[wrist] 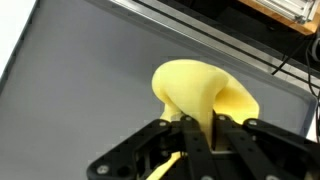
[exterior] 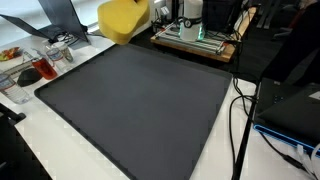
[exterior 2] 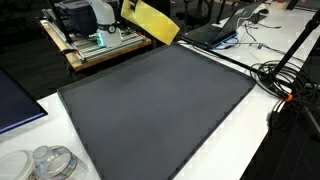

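Claw [wrist: 198,128] grips a yellow cloth [wrist: 195,88], holding it above the dark mat [wrist: 80,80].

Gripper [wrist: 198,128], wrist view, 6 o'clock: matte black throughout. Angular linkage bars spread toward 4 and 8 o'clock. Jaws slim, straight, dark.

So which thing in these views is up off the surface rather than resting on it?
The yellow cloth, pinched in the gripper above the dark mat; the clear containers and cables all rest on the table.
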`<state>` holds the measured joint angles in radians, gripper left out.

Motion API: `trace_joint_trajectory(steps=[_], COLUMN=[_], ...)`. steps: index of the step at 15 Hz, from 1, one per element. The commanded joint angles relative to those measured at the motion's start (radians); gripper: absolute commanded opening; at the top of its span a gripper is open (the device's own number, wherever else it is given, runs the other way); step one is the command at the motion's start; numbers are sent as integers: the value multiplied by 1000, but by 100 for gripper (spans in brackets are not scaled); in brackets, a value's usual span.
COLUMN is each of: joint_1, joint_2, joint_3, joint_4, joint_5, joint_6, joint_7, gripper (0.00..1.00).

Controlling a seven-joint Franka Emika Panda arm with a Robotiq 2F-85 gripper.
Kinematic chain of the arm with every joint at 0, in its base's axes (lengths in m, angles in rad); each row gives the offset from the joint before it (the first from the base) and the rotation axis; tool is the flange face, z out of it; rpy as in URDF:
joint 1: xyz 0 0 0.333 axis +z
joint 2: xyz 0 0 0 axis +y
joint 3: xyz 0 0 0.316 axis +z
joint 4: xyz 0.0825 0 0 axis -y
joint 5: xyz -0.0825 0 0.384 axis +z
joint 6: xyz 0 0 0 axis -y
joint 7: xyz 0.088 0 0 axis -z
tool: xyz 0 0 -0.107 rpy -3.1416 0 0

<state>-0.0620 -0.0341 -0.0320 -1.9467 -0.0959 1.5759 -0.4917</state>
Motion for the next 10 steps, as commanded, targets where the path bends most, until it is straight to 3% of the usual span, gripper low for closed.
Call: trace_joint_trajectory(steps=[1,10], joint_1=[19,28], joint_2=[21,10], joint_3=[3,8], joint_4=[94,169], joint_5=[-44,-68], joint_6=[-86,-148], joint_7=[9,2], gripper=[3,3])
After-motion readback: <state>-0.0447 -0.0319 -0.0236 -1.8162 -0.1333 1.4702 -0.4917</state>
